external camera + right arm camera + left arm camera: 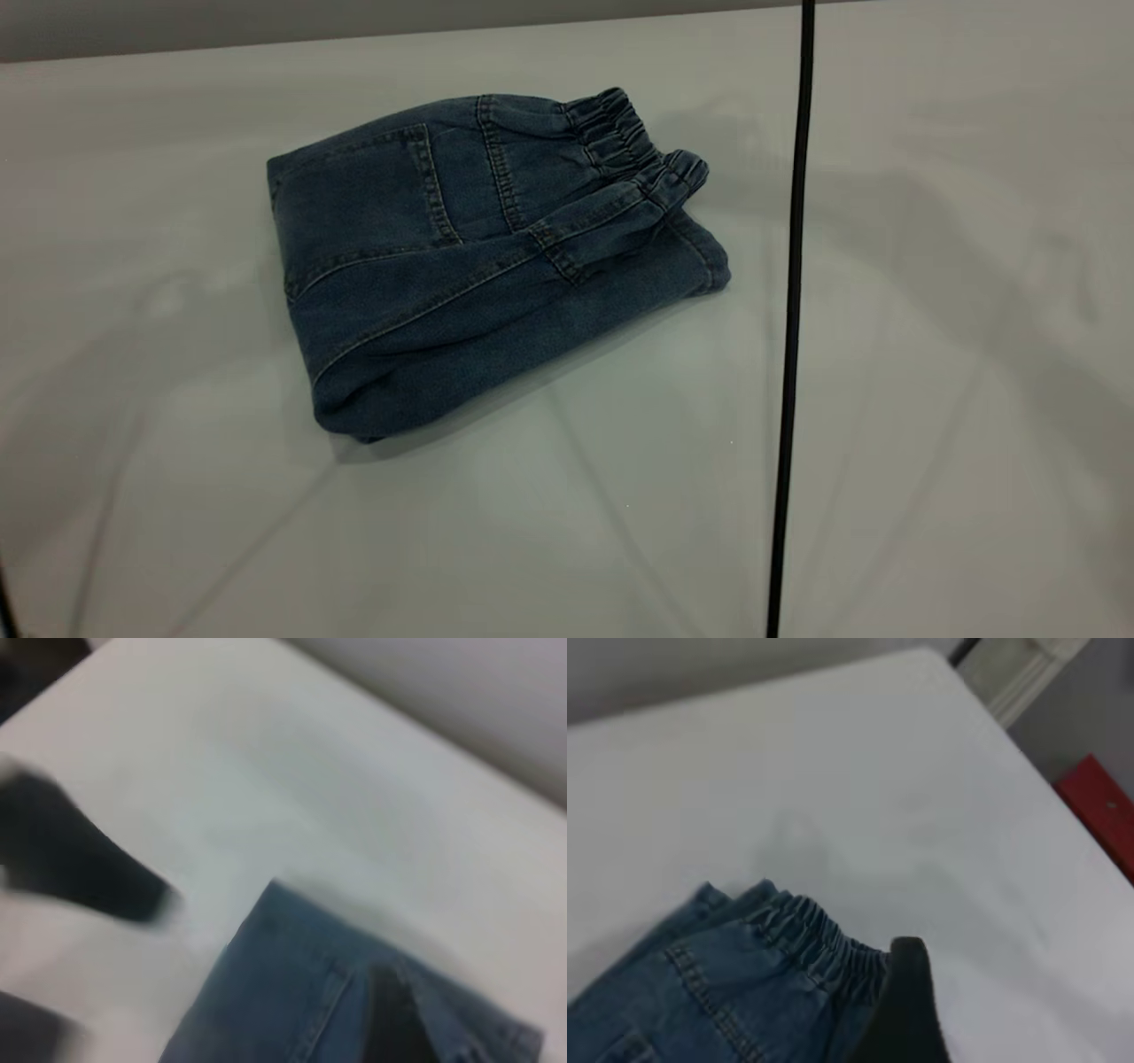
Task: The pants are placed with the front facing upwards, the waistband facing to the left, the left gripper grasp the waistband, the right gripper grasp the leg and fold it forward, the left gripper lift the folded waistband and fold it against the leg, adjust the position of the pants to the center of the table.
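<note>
The pants (478, 257) lie folded into a compact bundle on the table (930, 399), a little left of centre in the outside view. The waistband (620, 133) is doubled over on top at the bundle's far right, over the denim beneath, and the patch pocket (363, 190) faces up. That looks like both folds made, with only centring left, if anything. No arm shows from outside. From the left wrist, one dark finger (908, 1010) of the left end effector sits just beside the waistband, apparently holding nothing; how far open, I cannot tell. From the right wrist, a blurred dark finger (80, 859) of the right end effector shows over the pants; its opening is unclear too.
</note>
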Motion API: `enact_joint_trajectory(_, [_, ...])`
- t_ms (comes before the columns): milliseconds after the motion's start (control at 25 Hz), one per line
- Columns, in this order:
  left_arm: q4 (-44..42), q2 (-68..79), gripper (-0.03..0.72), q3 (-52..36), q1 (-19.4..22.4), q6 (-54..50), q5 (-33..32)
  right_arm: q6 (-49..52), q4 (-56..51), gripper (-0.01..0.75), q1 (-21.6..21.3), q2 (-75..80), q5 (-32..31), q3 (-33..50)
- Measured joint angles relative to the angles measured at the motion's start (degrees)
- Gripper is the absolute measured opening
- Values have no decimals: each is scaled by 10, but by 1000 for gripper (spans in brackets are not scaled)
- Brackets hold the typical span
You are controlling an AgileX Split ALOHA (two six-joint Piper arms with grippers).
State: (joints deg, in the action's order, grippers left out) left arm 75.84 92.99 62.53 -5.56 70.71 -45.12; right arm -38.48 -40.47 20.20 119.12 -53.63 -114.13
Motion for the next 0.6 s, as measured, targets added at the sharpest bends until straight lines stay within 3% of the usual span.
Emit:
enact_joint_trajectory(160, [-57, -98, 566, 0, 42, -47, -10, 23, 1, 355, 14, 36, -19, 0])
enact_joint_trajectory(320, [-54, -184, 564, 0, 72, -80, 27, 52, 4, 355, 53, 77, -31, 1])
enact_joint_trajectory(600, [-54, -254, 564, 0, 72, -84, 22, 99, 134, 355, 156, 127, -9, 1])
